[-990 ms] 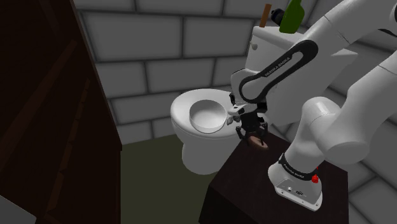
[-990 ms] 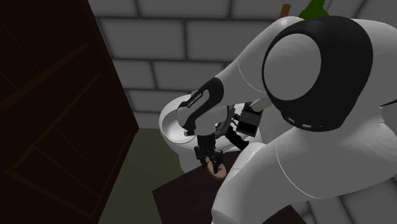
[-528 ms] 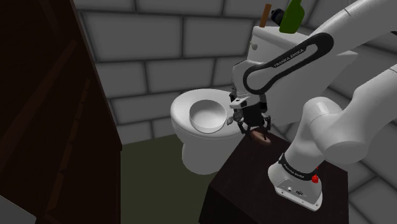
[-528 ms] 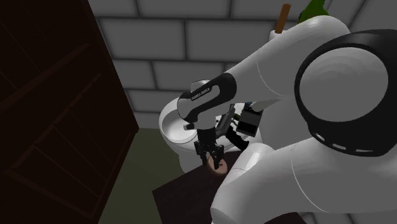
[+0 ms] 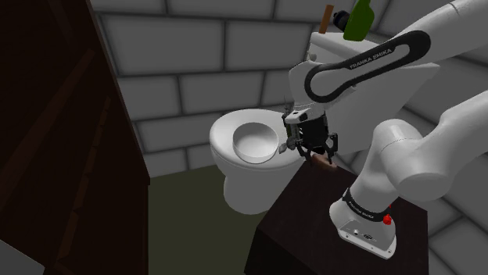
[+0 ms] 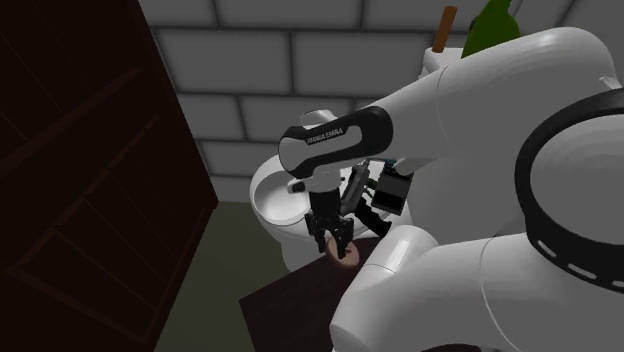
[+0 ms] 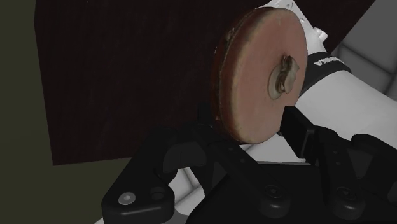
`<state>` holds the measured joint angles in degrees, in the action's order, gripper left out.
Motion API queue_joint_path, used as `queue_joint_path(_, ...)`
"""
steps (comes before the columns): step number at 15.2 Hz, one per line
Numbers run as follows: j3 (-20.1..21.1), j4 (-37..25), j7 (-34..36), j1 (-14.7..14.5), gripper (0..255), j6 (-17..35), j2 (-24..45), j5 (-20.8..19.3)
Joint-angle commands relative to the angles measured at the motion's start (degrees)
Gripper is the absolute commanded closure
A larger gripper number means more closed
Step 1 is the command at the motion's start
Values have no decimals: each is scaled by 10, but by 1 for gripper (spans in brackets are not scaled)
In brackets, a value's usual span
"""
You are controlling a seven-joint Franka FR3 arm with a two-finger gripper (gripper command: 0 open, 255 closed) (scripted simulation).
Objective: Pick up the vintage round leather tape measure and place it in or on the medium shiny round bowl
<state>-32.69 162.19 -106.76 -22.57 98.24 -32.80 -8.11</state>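
Brown tape [image 7: 261,76] clasped tight in the gripper [image 5: 316,158].
We see it hanging just over the dark stand [image 5: 305,215], near the white bowl [image 5: 254,144] on the toilet [image 5: 242,191].

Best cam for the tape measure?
Wrist view: the tape measure shows its round brown face and centre crank, clasped in the pincer. Shoulder and second exterior views give a small brown bit under the pincer.

Tape measure [image 7: 251,76] above stand [image 5: 301,226]; bowl [image 5: 254,142] on toilet [image 5: 235,187].
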Motion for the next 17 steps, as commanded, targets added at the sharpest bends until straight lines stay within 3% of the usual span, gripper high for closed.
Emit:
queue_joint_path(1,6,-10,4,2,255,-23,-13,1)
queue_joint_path(15,44,-76,30,7,255,-153,-81,21)
queue_joint_path(17,36,-114,23,-15,255,-136,-26,35)
